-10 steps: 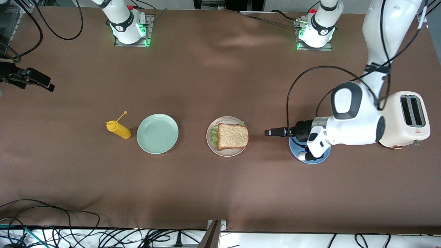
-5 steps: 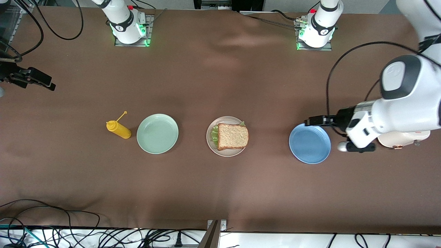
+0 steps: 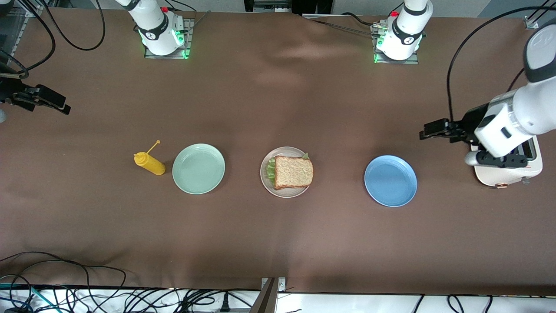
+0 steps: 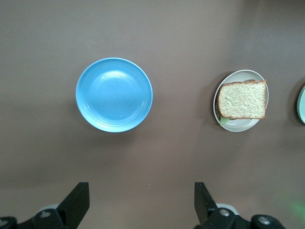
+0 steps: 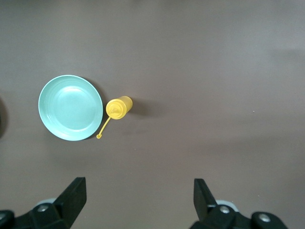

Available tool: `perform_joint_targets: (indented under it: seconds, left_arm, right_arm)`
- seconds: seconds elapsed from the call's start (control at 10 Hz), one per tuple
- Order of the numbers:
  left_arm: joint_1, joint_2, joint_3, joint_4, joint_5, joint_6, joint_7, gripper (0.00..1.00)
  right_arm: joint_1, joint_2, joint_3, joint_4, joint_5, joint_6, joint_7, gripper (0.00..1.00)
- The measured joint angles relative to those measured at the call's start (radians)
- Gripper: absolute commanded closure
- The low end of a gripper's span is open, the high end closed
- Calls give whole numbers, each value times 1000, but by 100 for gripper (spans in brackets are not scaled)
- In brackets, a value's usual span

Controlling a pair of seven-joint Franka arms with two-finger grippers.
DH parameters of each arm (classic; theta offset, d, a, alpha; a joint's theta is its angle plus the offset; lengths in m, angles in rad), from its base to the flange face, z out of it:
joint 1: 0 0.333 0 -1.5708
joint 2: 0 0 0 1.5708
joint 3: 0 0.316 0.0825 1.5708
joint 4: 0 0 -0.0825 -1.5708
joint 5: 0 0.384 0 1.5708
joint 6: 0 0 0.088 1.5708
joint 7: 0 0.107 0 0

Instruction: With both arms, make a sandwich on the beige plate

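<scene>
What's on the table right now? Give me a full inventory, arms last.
sandwich: one, brown bread with green lettuce showing at the edge, on the beige plate.
beige plate: one, pale beige, mid-table between the other two plates.
blue plate: one, blue, nothing on it, toward the left arm's end.
mint-green plate: one, mint green, nothing on it, toward the right arm's end.
mustard bottle: one, yellow, cap hanging off, beside the mint-green plate.
toaster: one, cream, at the left arm's end, partly hidden by the arm.
left gripper: black, open, empty, in the air between blue plate and toaster.
right gripper: black, open, empty, over the right arm's end of the table.
</scene>
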Motion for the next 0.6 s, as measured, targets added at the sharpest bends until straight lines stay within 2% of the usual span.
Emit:
perform_joint_targets:
  seconds: [0.2,0.4,0.6]
  left_arm:
    - [-3,-57,52,-6,6,-45,56,1]
    - [-51,-101,147,-26,6,-86,95,1]
    - [-77,-133,182,-32,6,-117,96,1]
  right_arm:
    - [0,0,0,0,0,0,0,0]
    - [0,0,0,0,0,0,0,0]
    - [0,0,0,0,0,0,0,0]
